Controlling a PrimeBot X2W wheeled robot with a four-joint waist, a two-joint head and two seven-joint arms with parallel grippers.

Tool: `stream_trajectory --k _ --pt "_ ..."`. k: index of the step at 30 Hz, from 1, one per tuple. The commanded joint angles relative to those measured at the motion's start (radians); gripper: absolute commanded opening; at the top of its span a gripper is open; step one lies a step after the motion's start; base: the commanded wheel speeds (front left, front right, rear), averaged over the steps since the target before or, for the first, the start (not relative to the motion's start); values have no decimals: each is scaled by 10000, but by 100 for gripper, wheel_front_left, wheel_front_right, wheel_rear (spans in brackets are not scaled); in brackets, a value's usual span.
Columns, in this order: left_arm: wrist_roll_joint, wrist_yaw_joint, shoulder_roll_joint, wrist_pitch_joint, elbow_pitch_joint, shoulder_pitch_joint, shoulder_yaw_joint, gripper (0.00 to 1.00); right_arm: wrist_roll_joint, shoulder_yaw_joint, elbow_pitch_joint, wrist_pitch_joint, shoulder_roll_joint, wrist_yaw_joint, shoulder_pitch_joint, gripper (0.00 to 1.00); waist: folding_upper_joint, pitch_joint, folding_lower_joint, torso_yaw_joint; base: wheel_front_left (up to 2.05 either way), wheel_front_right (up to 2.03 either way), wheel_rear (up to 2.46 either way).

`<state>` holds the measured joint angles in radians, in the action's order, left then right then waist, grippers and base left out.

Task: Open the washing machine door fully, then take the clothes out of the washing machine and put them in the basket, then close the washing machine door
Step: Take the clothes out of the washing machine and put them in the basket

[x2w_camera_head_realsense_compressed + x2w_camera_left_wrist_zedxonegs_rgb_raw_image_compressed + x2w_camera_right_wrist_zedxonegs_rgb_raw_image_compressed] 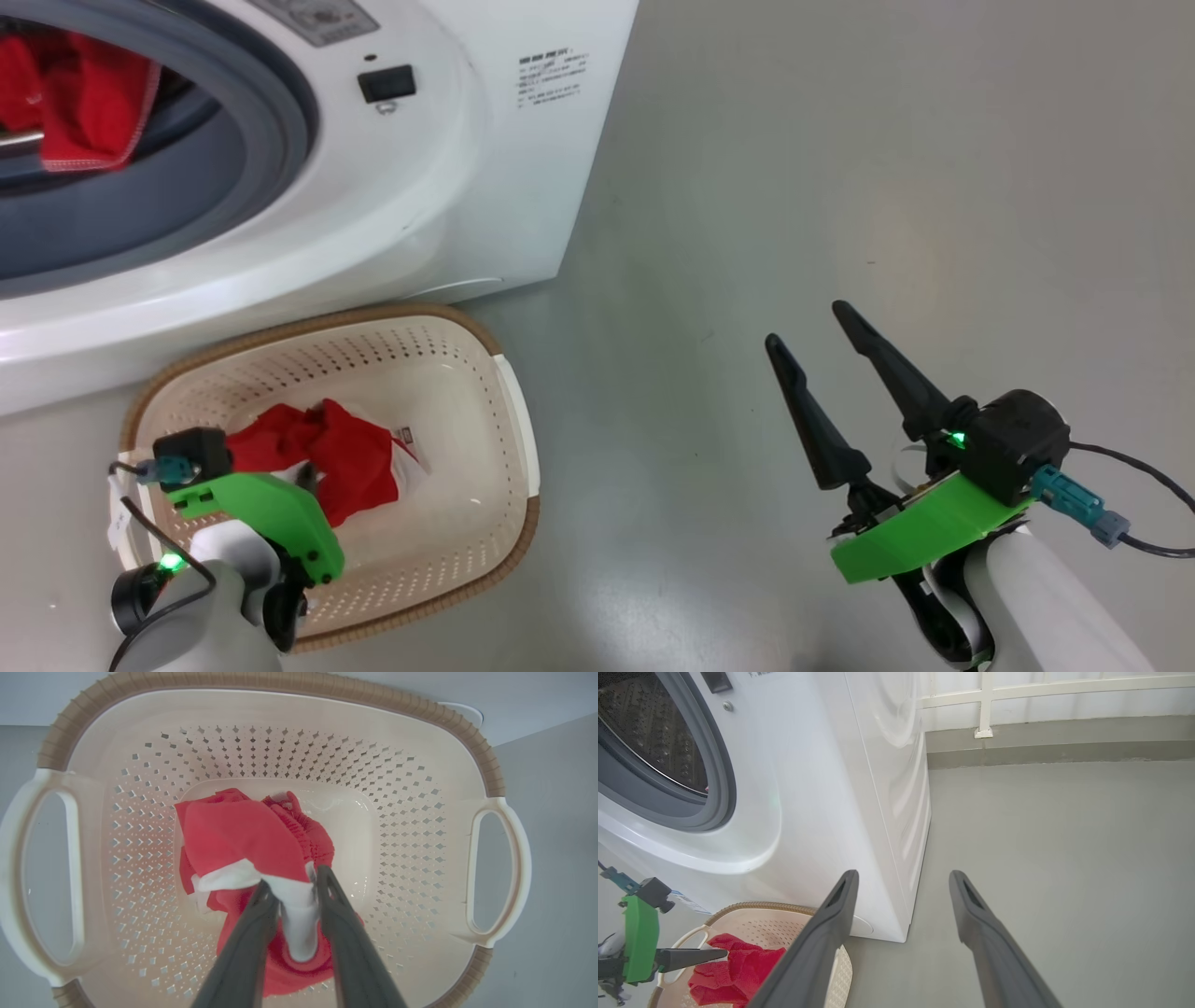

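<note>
My left gripper [294, 879] hangs down inside the basket [467, 732]. Its fingers [252, 933] stand a little apart, and the white panel of a red garment [233, 835] lies between them, touching both. Whether they pinch it or only flank it, I cannot tell. The garment is crumpled on the basket's bottom, toward the left side, with red folds bunched around the white strip. Just right of the cloth a paper label [408, 439] peeks out on the bottom.

The basket is cream-white, pierced all over with small holes, with a brown woven-look rim [280, 681] and a looped handle [500, 877] at each end. It stands on the grey floor [840, 140] at the near left, just in front of the washing machine [467, 187].

The machine is a big white box at the far left, and its round mouth is uncovered. Inside the grey rubber ring [280, 121] a second red garment [84, 103] lies in the opening, and the perforated steel drum [654, 732] shows behind it.

My right gripper [804, 324] hovers at the near right, well apart from the basket. Its two dark fingers are spread wide with nothing between them, above the floor, and they point toward the far side. Beyond it, past the machine's right flank, the floor runs to a pale wall with a white rail [985, 700].
</note>
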<state>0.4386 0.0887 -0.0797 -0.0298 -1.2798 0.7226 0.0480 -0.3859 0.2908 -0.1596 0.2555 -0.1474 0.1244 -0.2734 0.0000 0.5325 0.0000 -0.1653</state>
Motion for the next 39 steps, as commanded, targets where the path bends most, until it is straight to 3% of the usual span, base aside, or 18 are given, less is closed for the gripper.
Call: stream_trajectory --k 1,14,21,29,39 --pt "-119 -35 -297 -168 27 -89 -144 100 37 52 171 63 7 63 -91 100 0 -158 0 111 0 0 0" --pt "-32 260 -72 -1657 25 -528 117 100 264 -77 -12 63 -55 63 178 100 0 -1620 0 768 0 0 0" --pt "-277 336 -214 -2263 760 -1030 433 100 511 -350 -162 63 -65 63 513 100 0 -2587 0 1146 0 0 0" --pt "-738 -26 -377 -2316 4040 -2584 -10 100 628 -496 -191 63 9 63 978 100 0 -3553 0 1395 0 0 0" --pt "-1584 -49 -211 -2318 7642 -4864 -423 100 819 -748 -283 63 161 63 1593 100 0 -4762 0 1455 0 0 0"
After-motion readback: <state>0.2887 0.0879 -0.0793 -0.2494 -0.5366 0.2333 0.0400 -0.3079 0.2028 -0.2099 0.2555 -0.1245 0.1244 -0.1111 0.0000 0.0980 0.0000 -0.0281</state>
